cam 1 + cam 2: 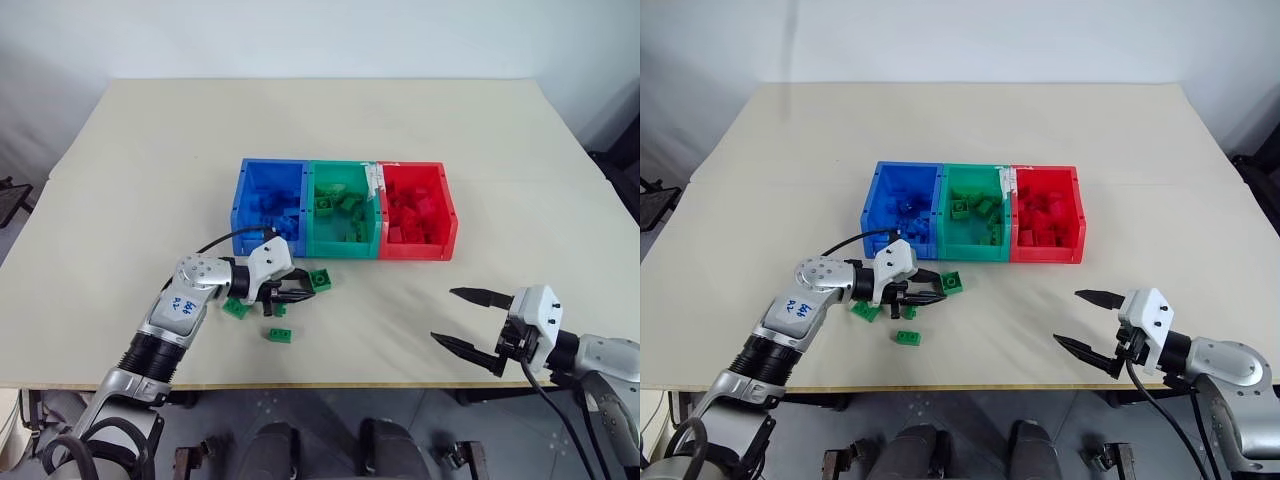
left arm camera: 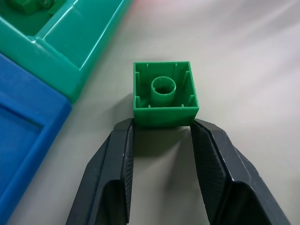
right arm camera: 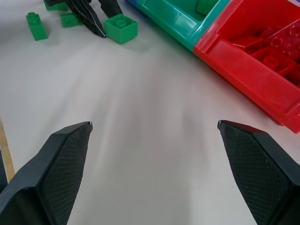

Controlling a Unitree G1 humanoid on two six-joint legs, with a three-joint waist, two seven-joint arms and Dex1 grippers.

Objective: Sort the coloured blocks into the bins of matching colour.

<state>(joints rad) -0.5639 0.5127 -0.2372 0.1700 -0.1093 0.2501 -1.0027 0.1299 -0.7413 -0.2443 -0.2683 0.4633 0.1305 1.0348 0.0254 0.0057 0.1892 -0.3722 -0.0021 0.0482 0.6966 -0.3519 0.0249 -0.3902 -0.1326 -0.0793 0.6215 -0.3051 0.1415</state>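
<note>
A small green block [image 2: 164, 93], square, lying tilted with its hollow underside and centre tube showing, sits on the bench [image 1: 520, 200] just near of the green bin [image 1: 343, 210]. The left hand [image 1: 298, 290] has a fingertip at each side of it, grip not clear. The right hand [image 1: 472, 320] gapes wide, holding nothing.

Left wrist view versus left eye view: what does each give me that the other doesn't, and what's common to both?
Left wrist view adds: the green block shows its hollow underside, and the left gripper's jaws stand apart, tips at the block's near corners.
Left eye view adds: the red bin, three more green blocks loose on the table, and the right gripper, jaws wide open.
Both: that block, the left gripper, the blue bin and the green bin.
</note>
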